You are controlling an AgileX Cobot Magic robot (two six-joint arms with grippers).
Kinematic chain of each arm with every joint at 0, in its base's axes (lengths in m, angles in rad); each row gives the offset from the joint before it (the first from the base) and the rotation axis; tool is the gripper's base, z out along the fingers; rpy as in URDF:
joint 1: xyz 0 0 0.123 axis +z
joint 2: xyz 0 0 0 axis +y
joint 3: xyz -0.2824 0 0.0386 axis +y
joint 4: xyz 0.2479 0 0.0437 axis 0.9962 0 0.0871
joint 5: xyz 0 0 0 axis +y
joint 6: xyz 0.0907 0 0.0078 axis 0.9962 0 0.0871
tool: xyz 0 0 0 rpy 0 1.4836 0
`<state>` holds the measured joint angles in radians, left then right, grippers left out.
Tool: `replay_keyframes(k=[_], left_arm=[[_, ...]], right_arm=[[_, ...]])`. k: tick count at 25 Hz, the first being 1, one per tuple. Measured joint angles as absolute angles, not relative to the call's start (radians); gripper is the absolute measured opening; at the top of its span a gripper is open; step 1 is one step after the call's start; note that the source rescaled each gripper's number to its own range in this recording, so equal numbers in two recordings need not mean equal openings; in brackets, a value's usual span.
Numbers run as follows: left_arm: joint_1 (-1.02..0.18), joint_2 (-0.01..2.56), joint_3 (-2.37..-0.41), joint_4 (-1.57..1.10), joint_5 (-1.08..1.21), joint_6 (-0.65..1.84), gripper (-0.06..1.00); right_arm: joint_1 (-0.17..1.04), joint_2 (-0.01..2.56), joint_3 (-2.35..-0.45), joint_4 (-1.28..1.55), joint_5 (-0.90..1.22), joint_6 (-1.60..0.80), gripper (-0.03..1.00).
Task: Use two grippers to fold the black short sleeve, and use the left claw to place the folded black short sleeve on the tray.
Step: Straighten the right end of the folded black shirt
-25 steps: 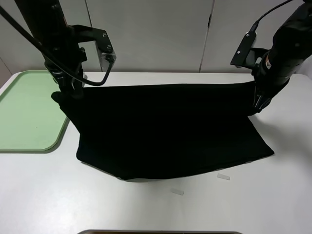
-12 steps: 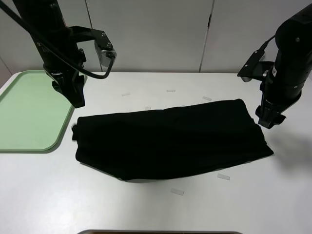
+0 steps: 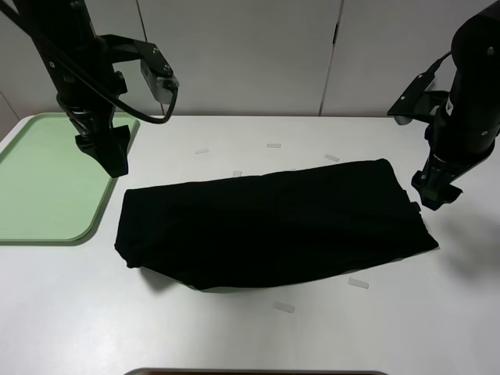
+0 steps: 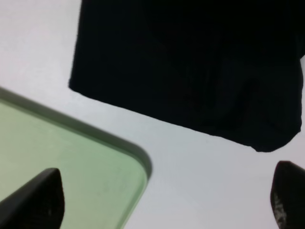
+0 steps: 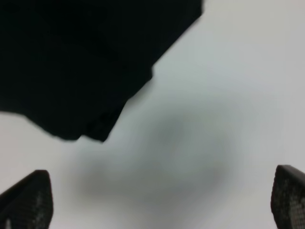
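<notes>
In the exterior high view the black short sleeve (image 3: 266, 223) lies folded once on the table (image 3: 250, 336) beside the tray (image 3: 47, 187), so further folding and transfer appear pending; the left wrist view shows the left claw (image 4: 162, 202) wide open and empty above the tray corner; the right wrist view shows the right claw (image 5: 162, 200) likewise open and empty, far from the tray.

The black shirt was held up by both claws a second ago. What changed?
The left gripper and right gripper opened and let go. The black short sleeve dropped its raised edge and now lies folded flat on the table. The tray stayed put.
</notes>
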<state>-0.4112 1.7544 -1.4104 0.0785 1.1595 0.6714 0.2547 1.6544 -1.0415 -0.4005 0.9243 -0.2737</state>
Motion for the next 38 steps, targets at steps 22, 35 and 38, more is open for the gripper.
replay_keyframes(k=[22, 35, 38], left_arm=[[-0.409, 1.202, -1.649, -0.089, 1.164, 0.517, 0.98], [-0.409, 0.789, -1.406, -0.312, 1.164, 0.529, 1.00], [-0.409, 0.576, -1.249, -0.314, 1.069, 0.519, 1.00]], right_arm=[[0.255, 1.189, -1.320, -0.303, 0.934, -0.076, 1.00], [0.255, 0.909, -1.320, -0.118, 0.953, -0.075, 1.00], [0.255, 0.897, -1.320, -0.091, 0.971, -0.075, 1.00]])
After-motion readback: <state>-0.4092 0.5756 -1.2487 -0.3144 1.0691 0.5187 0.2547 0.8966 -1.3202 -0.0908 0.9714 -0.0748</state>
